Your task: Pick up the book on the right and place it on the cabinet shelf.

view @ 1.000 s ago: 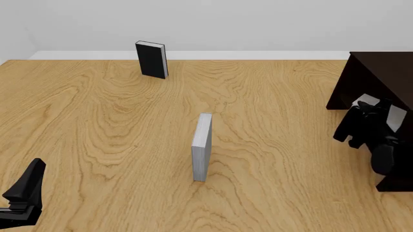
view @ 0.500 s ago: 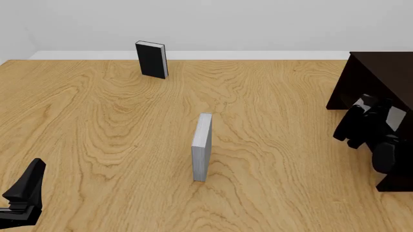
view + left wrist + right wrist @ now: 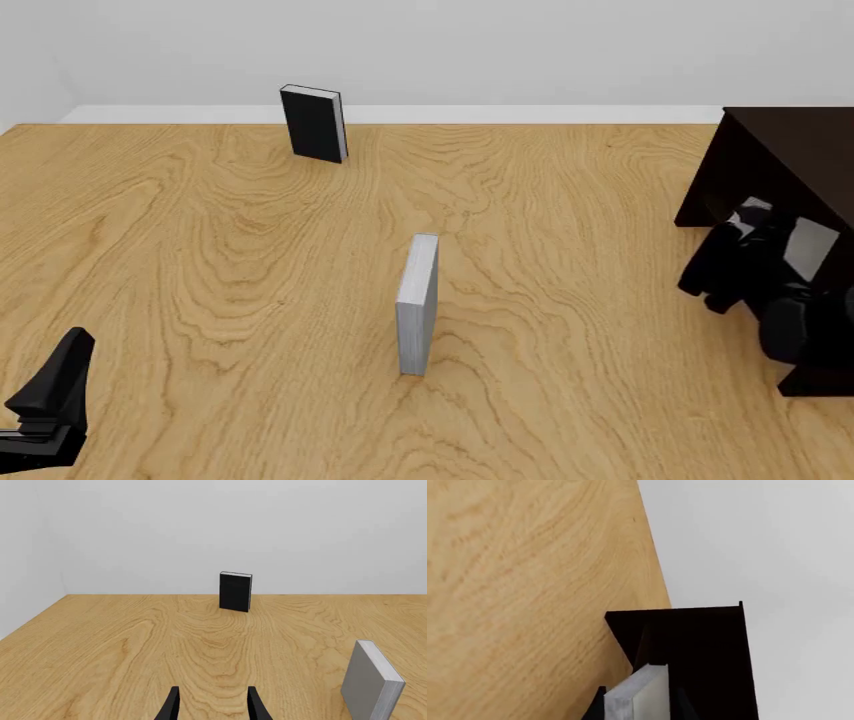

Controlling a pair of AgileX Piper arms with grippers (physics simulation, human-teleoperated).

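My right gripper (image 3: 771,236) is open around the light-grey book (image 3: 810,246) and has let it go at the open front of the very dark cabinet (image 3: 787,150) at the table's right edge. In the right wrist view the book (image 3: 637,695) stands between my two fingers (image 3: 597,706), its far end against the cabinet's dark inside (image 3: 700,650). I cannot tell whether it rests on a shelf. My left gripper (image 3: 47,400) is open and empty at the near left; its fingers (image 3: 172,707) frame bare table.
A slimmer grey book (image 3: 418,305) stands edge-on in the middle of the table and also shows in the left wrist view (image 3: 370,682). A black book (image 3: 314,122) stands upright at the back, also in the left wrist view (image 3: 235,591).
My right gripper has shifted slightly leftward from the book and turned a little at the cabinet front. The left arm and the other two books have not moved.
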